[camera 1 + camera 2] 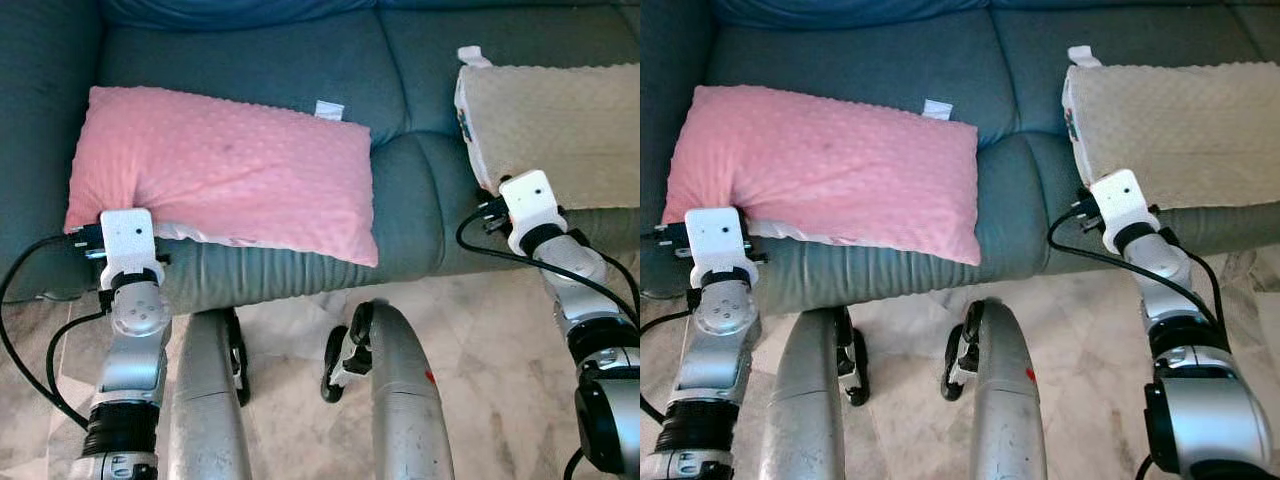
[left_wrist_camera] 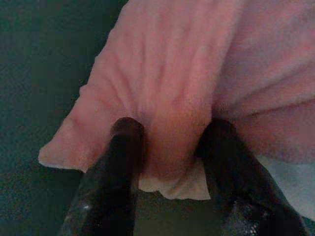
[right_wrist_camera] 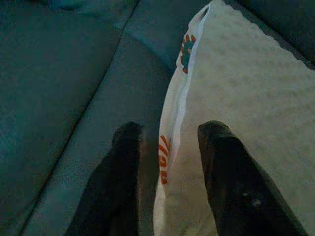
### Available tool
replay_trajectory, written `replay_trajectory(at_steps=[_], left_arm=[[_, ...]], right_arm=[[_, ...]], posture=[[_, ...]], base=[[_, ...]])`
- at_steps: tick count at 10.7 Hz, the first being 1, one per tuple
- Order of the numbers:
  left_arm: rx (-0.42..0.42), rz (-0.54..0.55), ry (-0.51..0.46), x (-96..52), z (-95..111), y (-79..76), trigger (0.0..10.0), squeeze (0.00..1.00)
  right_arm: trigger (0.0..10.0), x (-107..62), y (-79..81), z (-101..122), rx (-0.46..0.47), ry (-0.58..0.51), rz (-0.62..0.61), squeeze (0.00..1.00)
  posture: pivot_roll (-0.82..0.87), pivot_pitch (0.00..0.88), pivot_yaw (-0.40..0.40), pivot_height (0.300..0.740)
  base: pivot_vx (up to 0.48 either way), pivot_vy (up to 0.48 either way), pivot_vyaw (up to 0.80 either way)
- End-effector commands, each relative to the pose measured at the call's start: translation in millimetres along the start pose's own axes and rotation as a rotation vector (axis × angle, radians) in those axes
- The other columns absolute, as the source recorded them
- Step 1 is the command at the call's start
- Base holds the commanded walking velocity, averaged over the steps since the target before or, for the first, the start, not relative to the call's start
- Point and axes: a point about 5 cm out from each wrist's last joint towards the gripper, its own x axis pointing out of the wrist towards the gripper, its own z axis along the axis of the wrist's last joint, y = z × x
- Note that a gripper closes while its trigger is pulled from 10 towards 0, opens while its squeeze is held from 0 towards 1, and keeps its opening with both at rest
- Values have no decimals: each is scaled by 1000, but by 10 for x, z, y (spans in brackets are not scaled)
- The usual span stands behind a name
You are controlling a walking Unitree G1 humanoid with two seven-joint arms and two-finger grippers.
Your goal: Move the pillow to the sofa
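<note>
Left gripper point(image 2: 170, 142) clamped on pink pillow point(image 1: 225, 175) corner, pillow on sofa point(image 1: 400, 215) seat. Right gripper point(image 3: 167, 140) fingers apart, straddling beige pillow point(image 1: 555, 125) edge. Risk: thin pinch slips, pillow slides off sofa front.

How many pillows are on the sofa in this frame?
2. The pink pillow lies on the left seat, pinched by the left gripper; the beige pillow lies right, its edge between the right gripper's fingers.
</note>
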Motion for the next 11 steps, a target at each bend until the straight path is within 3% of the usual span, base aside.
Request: replay_trajectory(at_steps=[1,3,7,8,10,11], left_arm=[[4,4,54,-71,-126,24,10000,1000],[-17,-27,64,-221,-85,-10,10000,1000],[-26,-85,99,-536,-72,-23,10000,1000],[-23,-96,104,-573,-53,-13,10000,1000],[7,-97,12,-532,129,100,10000,1000],[63,-41,-34,-476,210,284,10000,1000]], right_arm=[[10000,-60,50,-130,15,41,5,1000],[10000,14,280,39,62,-65,37,1000],[10000,36,821,232,167,-169,123,1000],[10000,32,906,257,188,-174,136,1000],[10000,26,1086,385,271,-223,222,1000],[10000,-8,1246,511,343,-275,342,1000]], posture=[[5,484,-71,621],[11,476,-71,621],[38,455,-70,621],[40,449,-71,621],[46,434,-73,621],[56,429,-73,621]], base=[[0,0,0],[0,0,0],[0,0,0],[0,0,0],[0,0,0],[0,0,0]])
